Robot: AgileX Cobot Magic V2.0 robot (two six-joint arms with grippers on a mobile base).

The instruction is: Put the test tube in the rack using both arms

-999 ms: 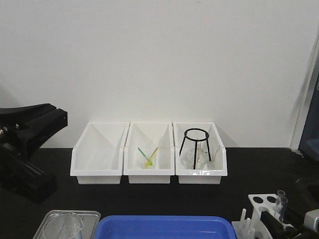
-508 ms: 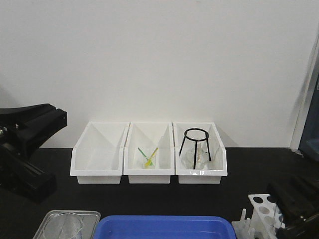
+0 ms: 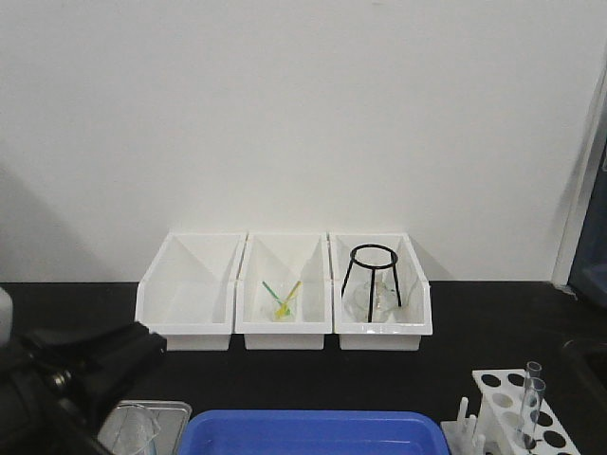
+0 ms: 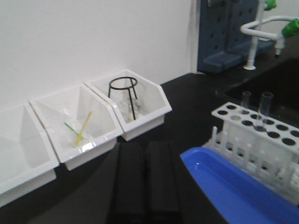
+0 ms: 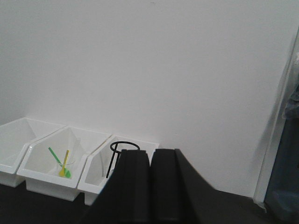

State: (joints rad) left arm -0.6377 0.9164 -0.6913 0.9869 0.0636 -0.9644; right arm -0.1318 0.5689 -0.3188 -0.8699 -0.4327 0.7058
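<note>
Both arms are moving over the black lab bench, their work apparently close to done. The left gripper [image 4: 144, 149] has its two black fingers pressed together with nothing between them, and the right gripper [image 5: 150, 156] is pinched just as narrow and equally empty. Ahead and to the right of the left gripper stands the rack [image 4: 254, 132], and the test tube [image 4: 266, 108] sits upright in one of its far holes. A second tube [image 4: 245, 103] stands just beside it, on the side nearer the hand. A blue tray [image 4: 233, 186] lies between that hand and the rack, while the white bins [image 4: 91, 150] sit ahead and to its left. From the right gripper only the bins show, ahead and to the left; the rack is out of its sight. In the front view the left arm [image 3: 85, 374] hangs low, with a metal tray [image 3: 171, 409] and a clear beaker [image 3: 133, 431] just beside it. With both tubes seated, the step in hand looks like clearing away. Doing that well likely means lifting each hand straight up before any sideways travel. The left arm should stay off the beaker, and nothing should sweep across the tall glass rims, which would tip at a light knock.
</note>
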